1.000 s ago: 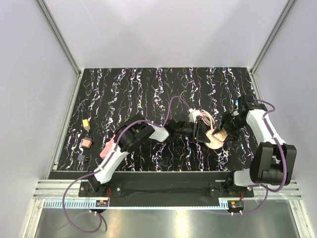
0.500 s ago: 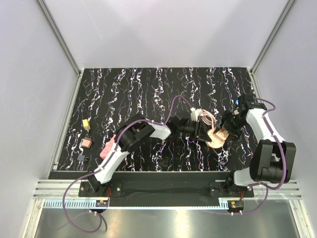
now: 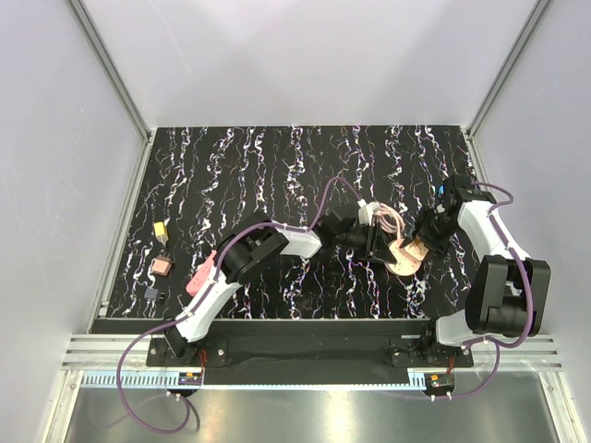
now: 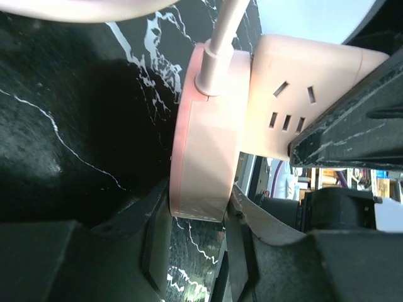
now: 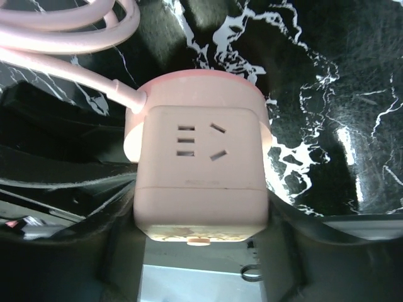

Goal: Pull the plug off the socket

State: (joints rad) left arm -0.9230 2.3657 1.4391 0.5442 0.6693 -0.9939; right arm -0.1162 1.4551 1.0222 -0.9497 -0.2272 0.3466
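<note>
A pink cube socket (image 3: 409,251) has a round flat pink plug (image 3: 398,262) seated against one face; both are raised off the black marbled table (image 3: 277,166). In the left wrist view my left gripper (image 4: 198,242) is shut on the lower edge of the plug (image 4: 208,132), with the socket (image 4: 302,88) to its right. In the right wrist view my right gripper (image 5: 201,242) is shut on the socket (image 5: 198,182), with the plug (image 5: 195,85) behind it. From above, the left gripper (image 3: 374,245) and right gripper (image 3: 427,242) face each other. The plug's pink cable (image 3: 383,220) coils behind.
At the table's left edge lie a yellow and black part (image 3: 160,231), a small brown square (image 3: 162,267), a small black part (image 3: 152,293) and a pink piece (image 3: 199,274) beside the left arm. Grey walls close in three sides.
Both grippers, holding the plug and socket, have shifted slightly right and away from me. The plug still sits against the socket.
</note>
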